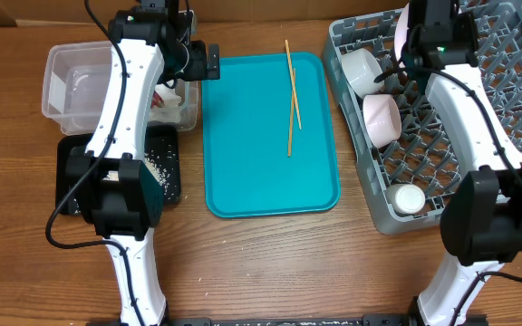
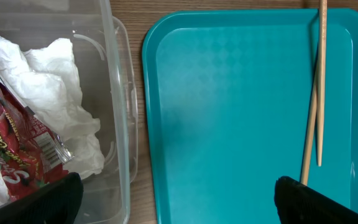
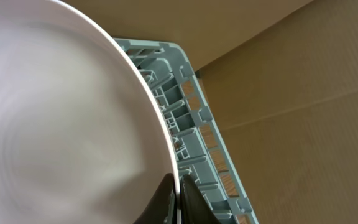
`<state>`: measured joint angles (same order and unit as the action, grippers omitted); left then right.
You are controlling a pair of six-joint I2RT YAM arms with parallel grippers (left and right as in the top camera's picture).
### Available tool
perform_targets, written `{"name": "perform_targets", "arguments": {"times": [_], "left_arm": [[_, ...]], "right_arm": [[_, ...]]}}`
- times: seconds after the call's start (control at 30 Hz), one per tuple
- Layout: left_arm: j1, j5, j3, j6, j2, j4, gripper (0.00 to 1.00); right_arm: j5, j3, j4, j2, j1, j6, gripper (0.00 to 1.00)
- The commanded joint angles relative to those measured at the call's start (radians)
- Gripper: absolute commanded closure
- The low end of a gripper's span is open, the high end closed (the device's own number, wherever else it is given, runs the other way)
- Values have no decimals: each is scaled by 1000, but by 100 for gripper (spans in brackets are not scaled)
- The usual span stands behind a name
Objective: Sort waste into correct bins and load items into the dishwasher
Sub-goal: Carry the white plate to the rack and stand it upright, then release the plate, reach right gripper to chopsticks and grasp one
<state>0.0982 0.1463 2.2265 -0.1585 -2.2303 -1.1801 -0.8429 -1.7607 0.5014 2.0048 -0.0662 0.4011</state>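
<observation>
the right gripper (image 3: 178, 194) is pinched tight on the rim of the pale pink round plate (image 3: 61, 124), which fills the left of the right wrist view, just beside the rim of the large grey plastic dish rack (image 3: 194, 146). overhead, the plate stands on edge at the rack's upper left corner, in the upper right of the frame. two small round bowls (image 1: 361, 68), one white and one pink, sit tilted down the rack's left side, and a small white cup (image 1: 409, 199) sits near its lower left corner.

the left gripper (image 2: 178, 186) is spread wide and holds nothing. it hangs over the gap between the clear plastic rectangular tub (image 2: 120, 93) and the teal serving tray (image 2: 229, 112). in the tub lie the crumpled white paper napkin (image 2: 58, 81) and the red-and-silver wrapper (image 2: 17, 149). two thin wooden chopsticks (image 2: 319, 81) lie touching on the tray's upper right part. loose white rice grains (image 1: 157, 167) are scattered in the shallow black rectangular tray (image 1: 172, 186), below the tub at the frame's left.
</observation>
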Motion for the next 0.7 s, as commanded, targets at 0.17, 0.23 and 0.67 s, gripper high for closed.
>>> {"name": "perform_targets", "arguments": {"times": [0.17,0.23,0.67], "left_arm": [[7,11,22,-6,11,3,0],[7,11,22,-6,11,3,0],[7,11,22,-6,11,3,0]], "right_arm": [[32,-6,50,50,-18,13,39],[32,-7,35,47,-20,-8,27],[743,-24,162,-248,-83,-425,0]]}}
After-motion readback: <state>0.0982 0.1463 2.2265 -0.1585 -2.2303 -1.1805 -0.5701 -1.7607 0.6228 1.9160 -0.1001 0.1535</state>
